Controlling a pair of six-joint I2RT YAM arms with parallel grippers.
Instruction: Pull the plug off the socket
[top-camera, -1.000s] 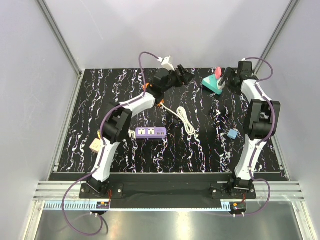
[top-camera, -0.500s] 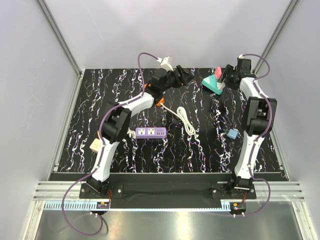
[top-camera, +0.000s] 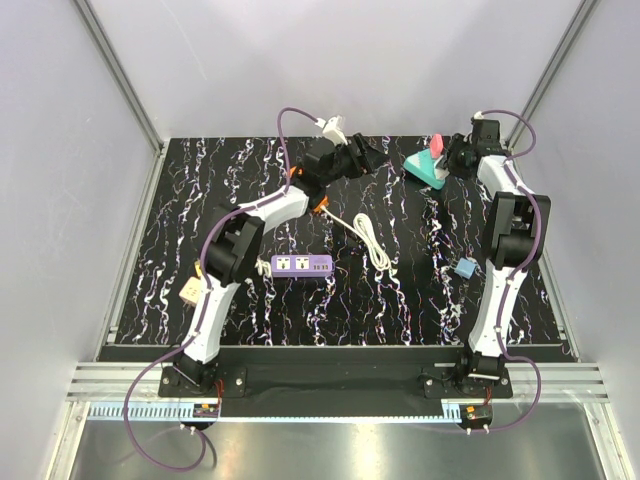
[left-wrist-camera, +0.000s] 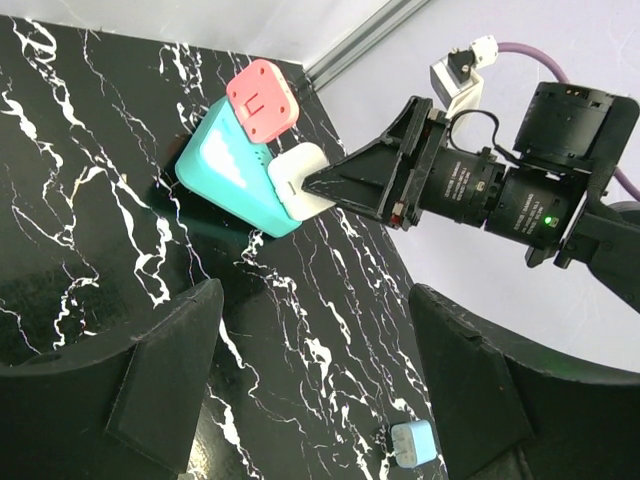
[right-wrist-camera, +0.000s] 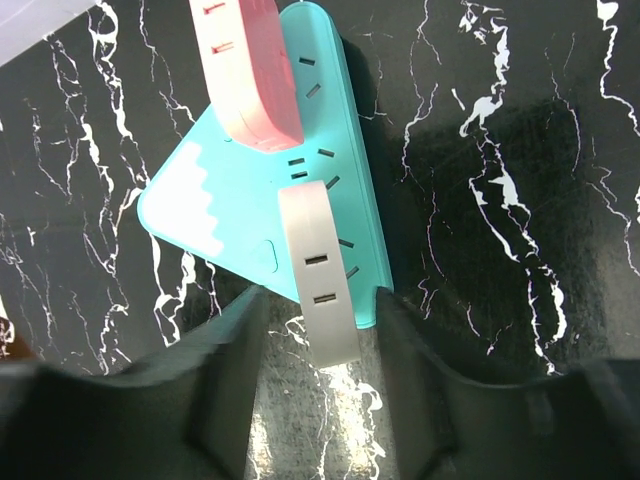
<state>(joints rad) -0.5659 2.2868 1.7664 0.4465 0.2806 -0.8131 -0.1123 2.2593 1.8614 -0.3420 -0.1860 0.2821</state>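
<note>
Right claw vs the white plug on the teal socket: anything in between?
Nothing visible. The right claw straddles the white plug on the teal socket, with thin gaps showing on both sides. The pink plug sits farther along the socket, outside the claw and clear of the grasp.

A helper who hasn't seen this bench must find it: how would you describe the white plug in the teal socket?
Go to the far right of the black marbled table, where a teal triangular socket block sits. Two plugs stick out of it. The white plug is the one straddled by the right gripper, while its neighbour, the pink plug, stands clear of it.
</note>
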